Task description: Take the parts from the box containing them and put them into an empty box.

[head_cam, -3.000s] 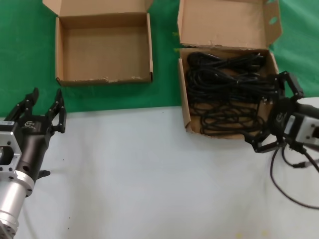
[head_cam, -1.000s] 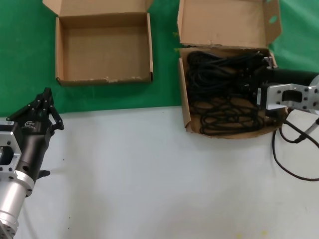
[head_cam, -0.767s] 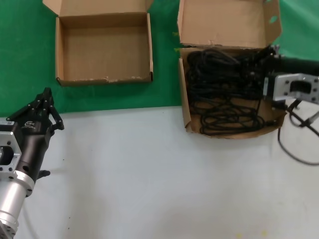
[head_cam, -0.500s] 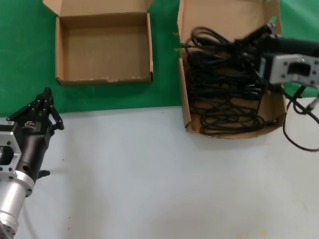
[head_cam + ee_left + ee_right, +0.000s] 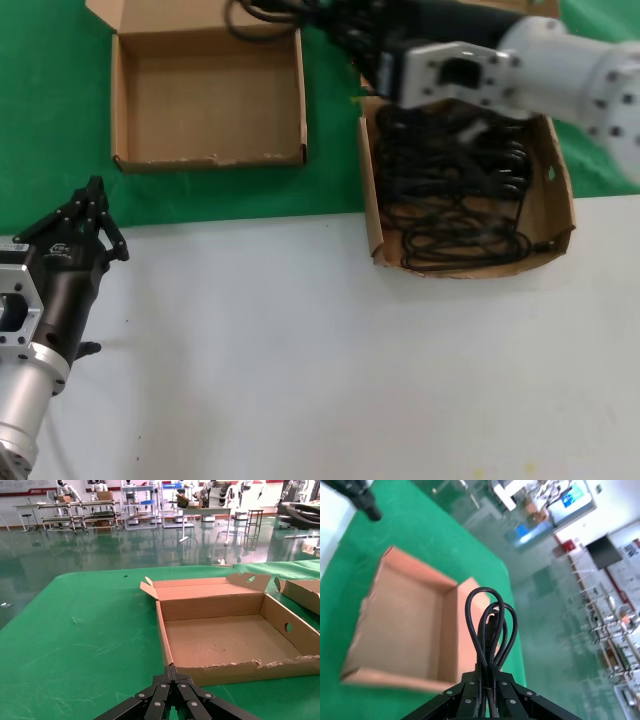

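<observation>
My right gripper point(image 5: 340, 25) is shut on one black power cord bundle point(image 5: 290, 10) and holds it in the air over the back right corner of the small empty box point(image 5: 200, 100). In the right wrist view the bundle's loop point(image 5: 490, 625) sticks up from between the closed fingers point(image 5: 470, 690), with the empty box point(image 5: 405, 625) below. Several more cord bundles point(image 5: 450, 190) lie in the larger box point(image 5: 369, 215) on the right. My left gripper point(image 5: 92, 222) is shut and empty, in front of the empty box's near left corner, as the left wrist view point(image 5: 172, 670) shows.
The empty box stands on a green cloth point(image 5: 40, 120), the larger box only partly on it; the white table point(image 5: 300, 350) lies in front of them. The larger box's tall lid flap point(image 5: 540, 15) stands behind my right arm. The empty box's ragged front edge point(image 5: 240, 667) faces my left gripper.
My right gripper closed on a cord bundle in the larger box, lifted it and carried it left towards the empty box. My left gripper went from open to shut and stayed put.
</observation>
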Available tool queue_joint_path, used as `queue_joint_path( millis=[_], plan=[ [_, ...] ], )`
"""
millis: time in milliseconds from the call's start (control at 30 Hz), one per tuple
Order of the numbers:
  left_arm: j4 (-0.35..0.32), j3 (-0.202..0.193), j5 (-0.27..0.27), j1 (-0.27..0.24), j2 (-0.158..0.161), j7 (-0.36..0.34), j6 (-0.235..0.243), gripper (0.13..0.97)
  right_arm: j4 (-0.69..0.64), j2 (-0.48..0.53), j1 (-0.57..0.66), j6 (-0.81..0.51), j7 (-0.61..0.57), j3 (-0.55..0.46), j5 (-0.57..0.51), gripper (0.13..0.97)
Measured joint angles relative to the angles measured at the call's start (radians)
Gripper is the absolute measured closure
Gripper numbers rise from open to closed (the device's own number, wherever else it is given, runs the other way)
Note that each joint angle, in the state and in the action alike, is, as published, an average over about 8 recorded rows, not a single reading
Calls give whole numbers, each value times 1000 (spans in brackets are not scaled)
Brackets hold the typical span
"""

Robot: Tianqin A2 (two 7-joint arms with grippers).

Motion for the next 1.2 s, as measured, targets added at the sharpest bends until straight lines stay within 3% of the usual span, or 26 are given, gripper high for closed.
queue_joint_path(
  millis=[367,733,933,1200],
  plan=[
    [0,0,0,0,0,0,0,952,-220,-181,53,154,-172,-74,66,908],
    [0,0,0,0,0,0,0,952,-351,-245,47,224,-324,-120,174,879],
    [0,0,0,0,0,0,0,952,-320,-230,36,242,-313,-94,160,811],
    [0,0,0,0,0,0,0,952,-133,-178,-44,221,-167,31,39,684]
  ],
)
